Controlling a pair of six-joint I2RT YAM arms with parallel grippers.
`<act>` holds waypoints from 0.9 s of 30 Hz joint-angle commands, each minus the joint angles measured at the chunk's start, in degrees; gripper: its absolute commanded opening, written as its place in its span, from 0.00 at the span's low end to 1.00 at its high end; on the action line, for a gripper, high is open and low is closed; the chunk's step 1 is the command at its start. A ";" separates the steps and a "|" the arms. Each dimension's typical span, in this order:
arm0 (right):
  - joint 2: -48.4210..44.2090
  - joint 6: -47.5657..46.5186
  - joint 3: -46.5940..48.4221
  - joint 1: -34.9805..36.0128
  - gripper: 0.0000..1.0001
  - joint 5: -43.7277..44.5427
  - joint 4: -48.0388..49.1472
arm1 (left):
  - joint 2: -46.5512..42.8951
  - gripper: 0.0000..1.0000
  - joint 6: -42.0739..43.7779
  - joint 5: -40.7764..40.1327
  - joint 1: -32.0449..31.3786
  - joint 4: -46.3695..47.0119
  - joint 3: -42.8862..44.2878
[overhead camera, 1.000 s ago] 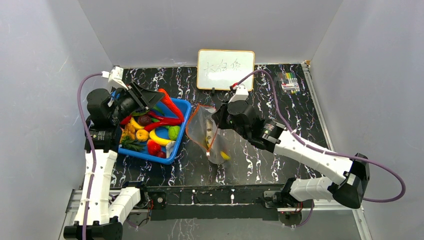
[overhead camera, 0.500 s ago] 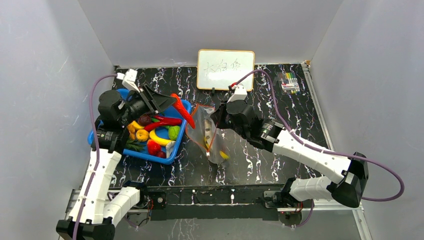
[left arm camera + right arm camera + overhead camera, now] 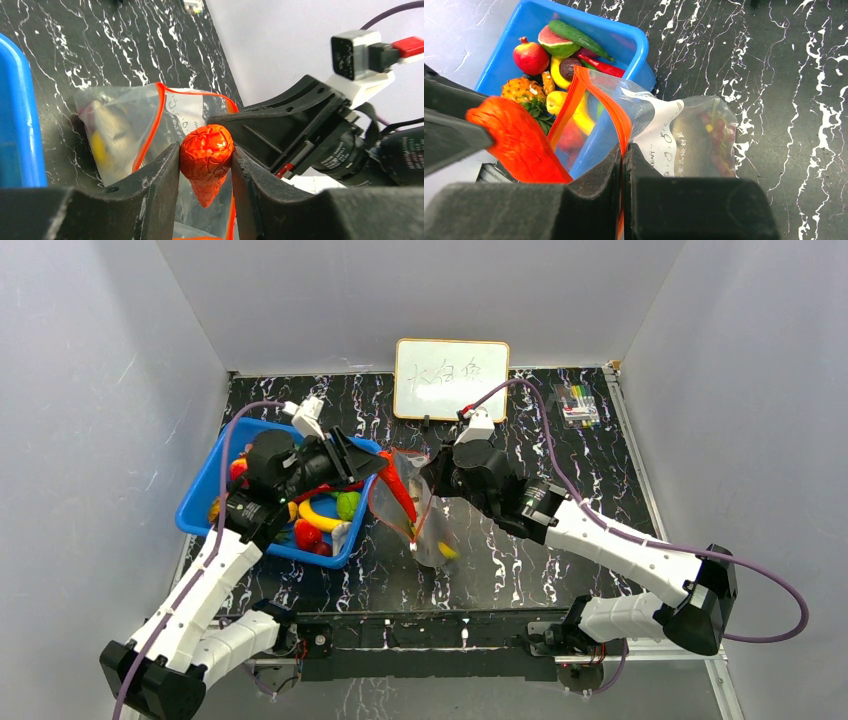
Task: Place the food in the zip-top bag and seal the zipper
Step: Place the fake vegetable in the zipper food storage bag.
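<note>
Left claw point(image 3: 205, 156) pinches a red chilli point(image 3: 206, 150) at the open mouth of the zip-top bag point(image 3: 684, 130). Right claw point(image 3: 623, 150) is pressed together on the zipper point(image 3: 606, 107). The bag rests on the counter point(image 3: 620, 440) beside the blue basket point(image 3: 200, 495).

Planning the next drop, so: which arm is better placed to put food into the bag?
Left. The left gripper is shut on a red chilli at the zip-top bag's open mouth, while the right gripper pinches the zipper edge, holding it open.
</note>
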 commanded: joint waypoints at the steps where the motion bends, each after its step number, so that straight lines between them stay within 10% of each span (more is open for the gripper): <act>1: -1.29 -0.03 2.65 0.06 0.00 0.43 5.01 | 1.47 0.14 -0.34 -3.72 -3.39 1.17 -0.39; 27: -4.07 0.57 0.80 0.07 0.00 0.67 5.01 | 9.07 0.60 1.35 -9.30 -12.94 -3.47 3.92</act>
